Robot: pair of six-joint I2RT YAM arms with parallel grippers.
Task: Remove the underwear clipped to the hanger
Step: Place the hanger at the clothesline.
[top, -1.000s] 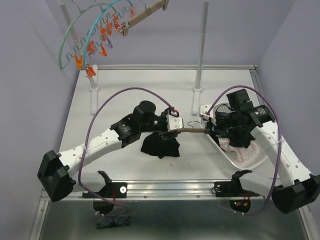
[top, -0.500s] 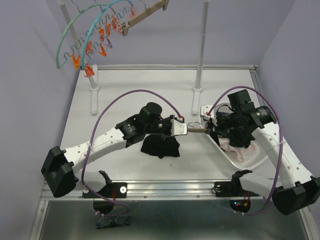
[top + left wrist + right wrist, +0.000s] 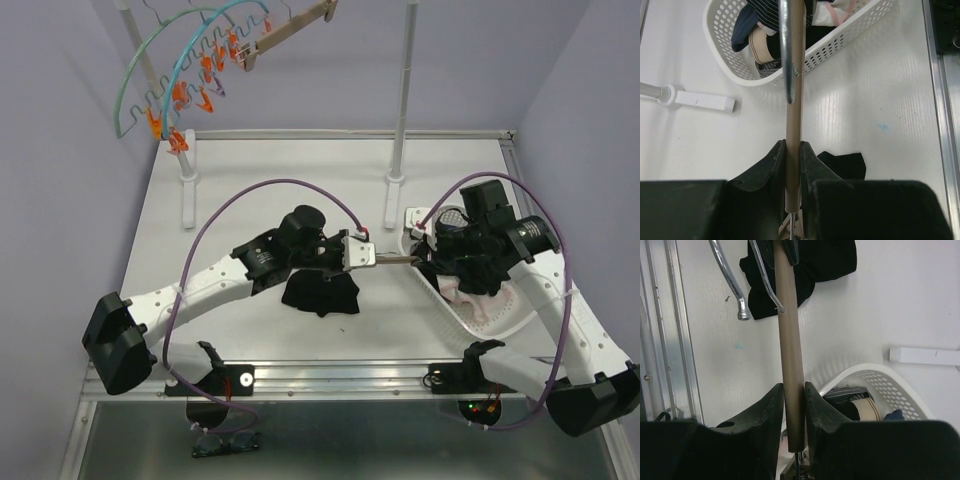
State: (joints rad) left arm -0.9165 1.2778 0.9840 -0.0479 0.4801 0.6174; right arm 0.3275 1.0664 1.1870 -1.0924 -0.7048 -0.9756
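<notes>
As two robot arms are meeting above the white surface (image 3: 260, 170), hanger (image 3: 392, 261): its wooden bar is spanning the gap between them, with the metal hook (image 3: 743, 314) curving off it.
Left gripper (image 3: 792, 150): clamping tight on one end of the bar.
Right gripper (image 3: 794, 390): fingers are hugging the other end; whether they are pressing it cannot be told.
Black underwear (image 3: 320, 293): lying crumpled on the surface beneath the left gripper.
Other underwear (image 3: 747, 30): navy, beige-banded and striped pieces are piling in the white basket (image 3: 840, 50) by the right arm.
</notes>
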